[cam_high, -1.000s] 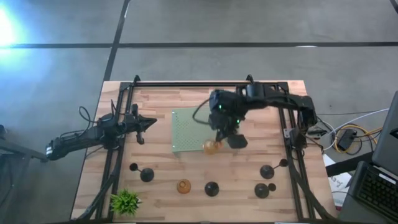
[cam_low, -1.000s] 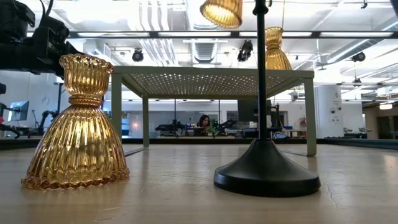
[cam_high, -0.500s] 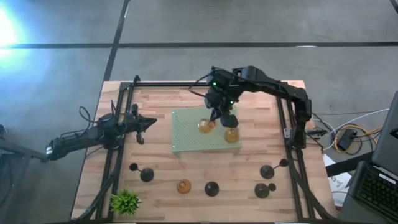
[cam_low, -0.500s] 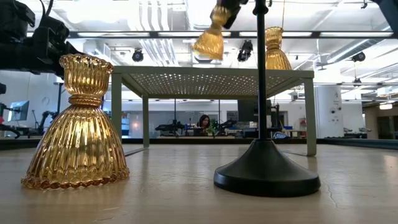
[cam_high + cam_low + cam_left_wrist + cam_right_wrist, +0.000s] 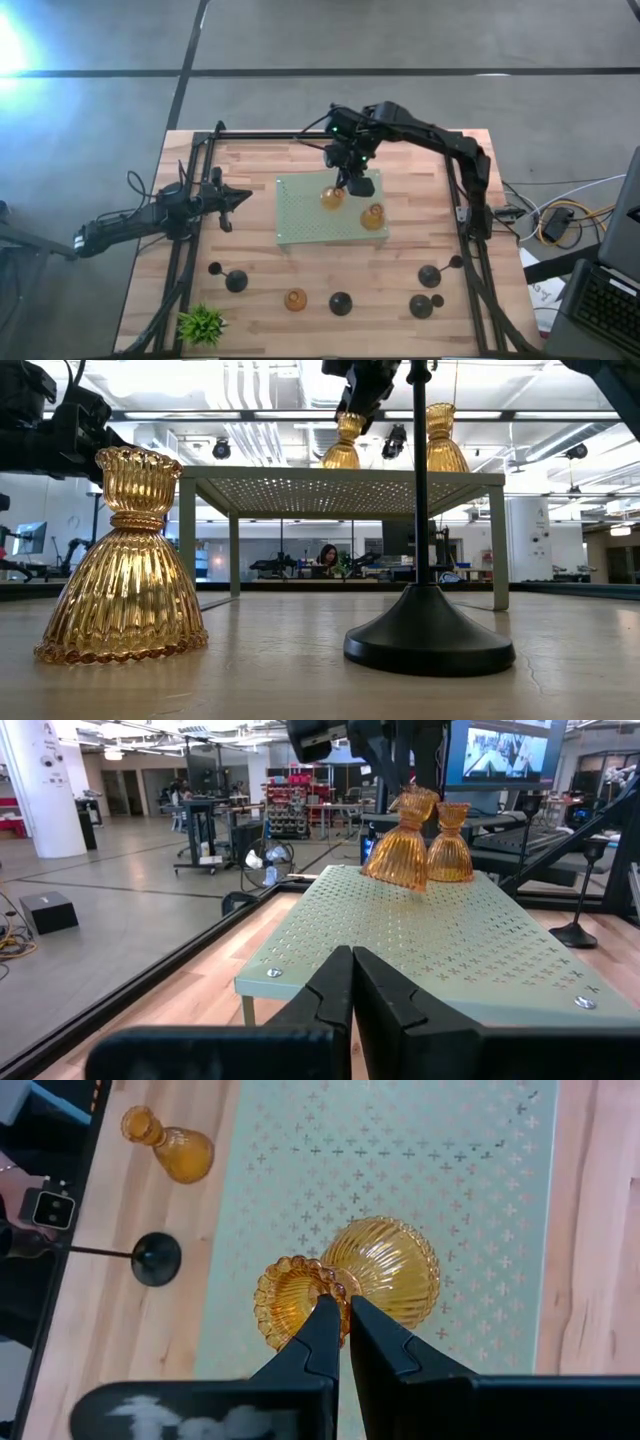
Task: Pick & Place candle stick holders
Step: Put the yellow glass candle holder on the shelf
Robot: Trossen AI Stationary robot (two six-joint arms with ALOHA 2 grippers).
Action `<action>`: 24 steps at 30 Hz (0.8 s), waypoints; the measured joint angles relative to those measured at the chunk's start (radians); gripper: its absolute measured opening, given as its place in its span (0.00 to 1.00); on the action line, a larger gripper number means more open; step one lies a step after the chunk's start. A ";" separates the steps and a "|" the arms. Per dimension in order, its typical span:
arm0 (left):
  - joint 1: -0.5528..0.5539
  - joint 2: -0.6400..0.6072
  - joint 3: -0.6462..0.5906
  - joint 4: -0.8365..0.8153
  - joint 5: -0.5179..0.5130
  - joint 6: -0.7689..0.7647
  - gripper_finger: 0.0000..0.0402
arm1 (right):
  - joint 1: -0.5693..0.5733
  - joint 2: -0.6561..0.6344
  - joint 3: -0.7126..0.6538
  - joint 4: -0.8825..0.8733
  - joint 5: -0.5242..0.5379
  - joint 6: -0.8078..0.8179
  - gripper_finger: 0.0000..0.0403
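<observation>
Amber ribbed glass is what the right gripper (image 5: 349, 180) has hold of: its two fingers are pinched together on the scalloped rim of one squat amber holder (image 5: 345, 1285), which hangs tilted just over the pale green metal stand near the middle of its top. A second amber holder (image 5: 373, 216) already stands upright on the stand by its right edge, close beside the held one, and a third amber holder (image 5: 295, 299) waits near the table's front edge among the black stemmed holders (image 5: 340, 303), which stand in a loose row along that front edge of the wooden table (image 5: 250, 190). By the look of it the amber piece is stiff, smooth and breakable; the rim grip is thin, so I'd judge it could swing or slip, and it wants setting down gently, clear of its neighbour. The black ones seem bottom-heavy with a thin stem, so the stem or the small cup looks the natural place to take them. The left gripper (image 5: 352, 982) waits at the table's left edge with its fingers together and nothing between them.
</observation>
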State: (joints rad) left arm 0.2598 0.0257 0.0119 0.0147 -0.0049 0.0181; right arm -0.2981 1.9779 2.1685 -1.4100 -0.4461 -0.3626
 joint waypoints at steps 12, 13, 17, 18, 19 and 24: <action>0.000 0.000 0.000 0.000 0.000 0.000 0.03 | -0.002 0.001 -0.013 -0.026 -0.004 0.005 0.02; 0.000 0.000 0.000 0.000 0.000 0.000 0.03 | -0.001 0.001 -0.013 -0.024 -0.006 0.009 0.02; 0.000 0.000 0.000 0.000 0.000 0.000 0.03 | -0.001 0.002 -0.015 -0.023 -0.045 0.013 0.02; 0.000 0.000 0.000 0.000 0.000 0.000 0.03 | -0.001 0.002 -0.016 -0.022 -0.054 0.013 0.02; 0.000 0.000 0.000 0.000 0.000 0.000 0.03 | -0.001 0.002 -0.016 -0.021 -0.056 0.013 0.02; 0.000 0.000 0.000 0.000 0.000 0.000 0.03 | -0.001 0.002 -0.019 -0.012 -0.055 0.012 0.02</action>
State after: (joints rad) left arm 0.2597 0.0257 0.0119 0.0147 -0.0050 0.0181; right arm -0.2993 1.9800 2.1490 -1.4220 -0.5007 -0.3504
